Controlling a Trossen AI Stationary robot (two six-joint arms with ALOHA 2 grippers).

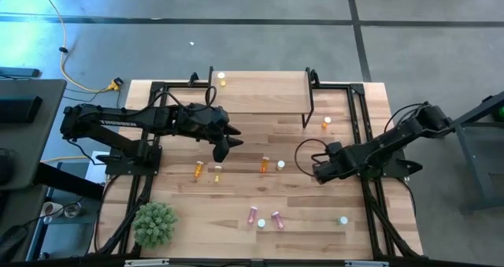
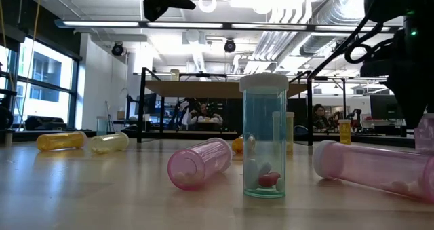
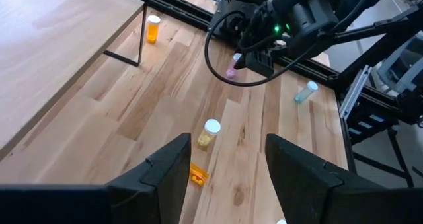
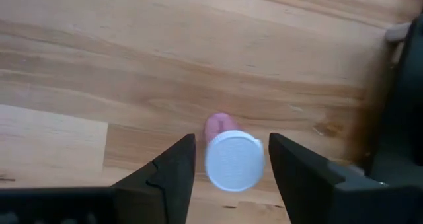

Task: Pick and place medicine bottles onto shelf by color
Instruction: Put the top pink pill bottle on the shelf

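A pink medicine bottle (image 4: pixel 232 159) with a white cap stands upright on the table. My right gripper (image 4: pixel 231 151) points down over it, open, one finger on either side of the cap with a small gap each way. In the high view that gripper (image 1: pixel 319 171) hides the bottle. My left gripper (image 1: pixel 224 145) hangs open above the table's middle, holding nothing. The shelf (image 1: pixel 260 92) stands at the far edge with one yellow bottle (image 1: pixel 222 79) on its left end.
Loose bottles on the table: orange (image 1: pixel 198 169) and yellow (image 1: pixel 216 173), orange (image 1: pixel 264 165) and yellow (image 1: pixel 280 165), two pink (image 1: pixel 253 215) (image 1: pixel 277 219), two green ones (image 1: pixel 342 219), an upright orange one (image 1: pixel 327 124) by the shelf leg. A small plant (image 1: pixel 154 224) sits near left.
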